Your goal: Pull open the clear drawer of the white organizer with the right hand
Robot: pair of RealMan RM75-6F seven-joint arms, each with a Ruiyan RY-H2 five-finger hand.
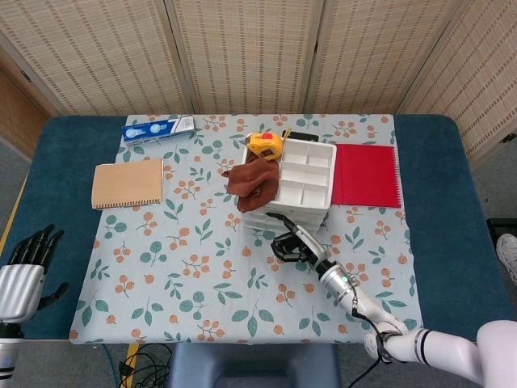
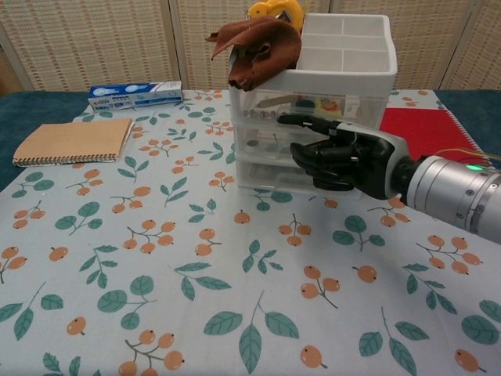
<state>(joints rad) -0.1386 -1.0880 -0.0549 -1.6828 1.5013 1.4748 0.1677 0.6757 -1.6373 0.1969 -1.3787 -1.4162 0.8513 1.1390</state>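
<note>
The white organizer stands mid-table, with stacked clear drawers on its near side, all pushed in. My right hand is right at the drawer fronts. One finger reaches out along the top drawer, and the others are curled in front of the lower ones. Whether any finger hooks a drawer pull is hidden. My left hand hangs off the table's near left corner, with its fingers apart and holding nothing.
A brown cloth and a yellow tape measure lie on the organizer's top. A red notebook lies to its right. At far left are a tan notebook and a blue box.
</note>
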